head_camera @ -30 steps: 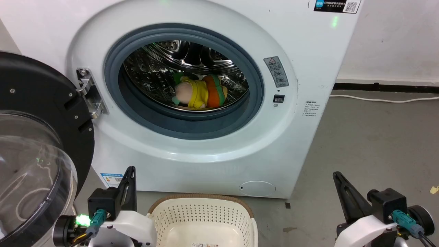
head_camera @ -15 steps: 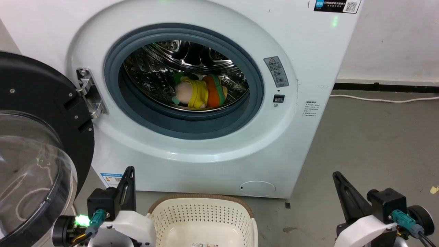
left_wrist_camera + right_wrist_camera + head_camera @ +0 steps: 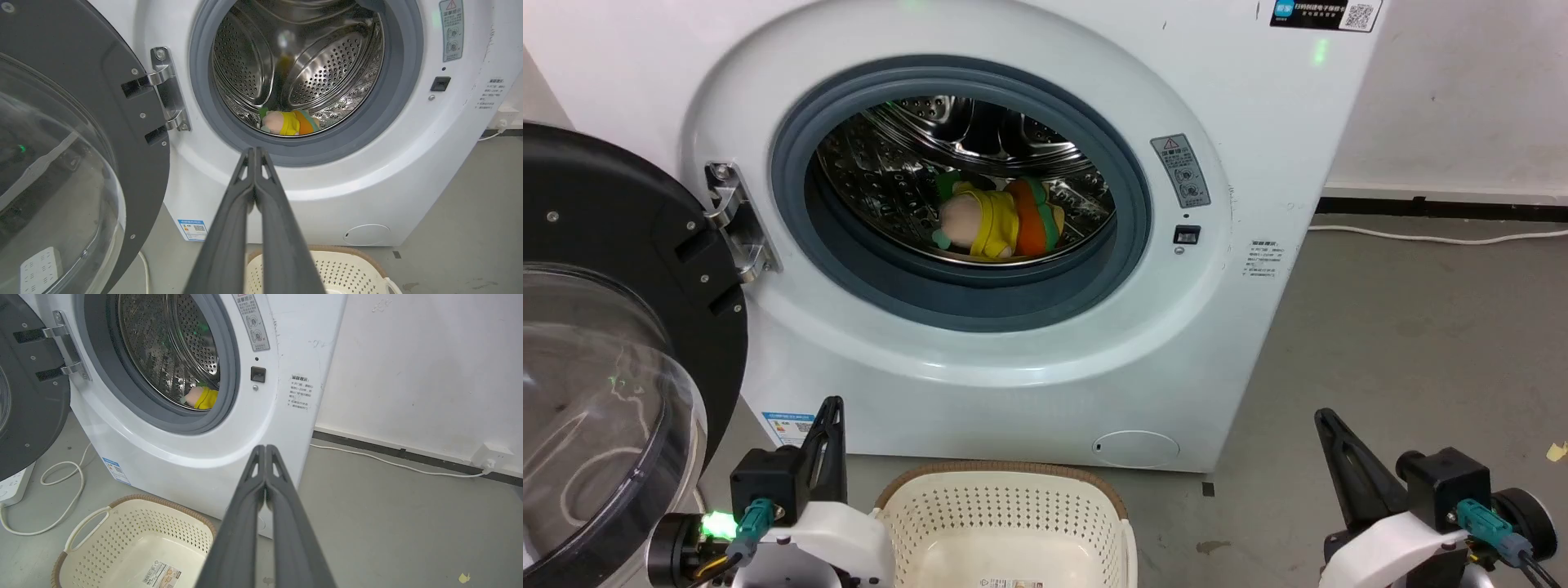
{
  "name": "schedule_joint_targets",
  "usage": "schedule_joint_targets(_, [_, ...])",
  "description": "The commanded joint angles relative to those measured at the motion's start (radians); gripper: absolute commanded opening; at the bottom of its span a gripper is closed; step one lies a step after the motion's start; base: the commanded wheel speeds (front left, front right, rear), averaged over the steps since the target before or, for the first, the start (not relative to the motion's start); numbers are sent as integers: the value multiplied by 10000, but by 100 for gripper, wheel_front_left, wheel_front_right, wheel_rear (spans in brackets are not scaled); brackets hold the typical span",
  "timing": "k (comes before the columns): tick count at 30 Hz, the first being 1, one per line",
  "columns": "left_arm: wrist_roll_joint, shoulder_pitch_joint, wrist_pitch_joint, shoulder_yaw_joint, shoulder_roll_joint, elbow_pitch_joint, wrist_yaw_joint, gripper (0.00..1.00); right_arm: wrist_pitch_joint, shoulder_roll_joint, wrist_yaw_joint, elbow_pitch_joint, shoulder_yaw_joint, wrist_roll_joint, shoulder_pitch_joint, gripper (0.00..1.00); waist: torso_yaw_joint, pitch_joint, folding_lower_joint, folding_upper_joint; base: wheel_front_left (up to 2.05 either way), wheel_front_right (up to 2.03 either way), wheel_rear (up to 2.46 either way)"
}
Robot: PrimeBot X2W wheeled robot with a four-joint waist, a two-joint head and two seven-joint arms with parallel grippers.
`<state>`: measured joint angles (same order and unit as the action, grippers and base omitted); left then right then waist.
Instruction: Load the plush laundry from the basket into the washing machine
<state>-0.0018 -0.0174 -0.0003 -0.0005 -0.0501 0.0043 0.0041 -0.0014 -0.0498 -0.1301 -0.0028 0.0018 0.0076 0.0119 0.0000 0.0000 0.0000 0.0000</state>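
Outside the washing machine [image 3: 1029, 392], left hand [image 3: 254, 152] closed on nothing, right hand [image 3: 265, 448] likewise

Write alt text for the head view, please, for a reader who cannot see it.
A plush peach-pink figure in yellow and a plush orange burger lie in the drum of an open white washing machine, its door swung left. Below, a cream basket shows no toys, flanked by the shut left gripper and right gripper.

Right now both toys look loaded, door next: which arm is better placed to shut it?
Left. The open door hangs on the robot's left, near the left hand; the right hand sits far on the other side.
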Motion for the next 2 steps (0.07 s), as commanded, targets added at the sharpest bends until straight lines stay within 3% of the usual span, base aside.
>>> schedule_joint_targets(1, [18,174,3,5,-1,-43,-41,0,14,-4,-6,28,-18,-76,-119,0,0,0,0,0,0,0,0])
schedule_joint_targets(2, [18,174,3,5,-1,-43,-41,0,14,-4,-6,28,-18,-76,-119,0,0,0,0,0,0,0,0])
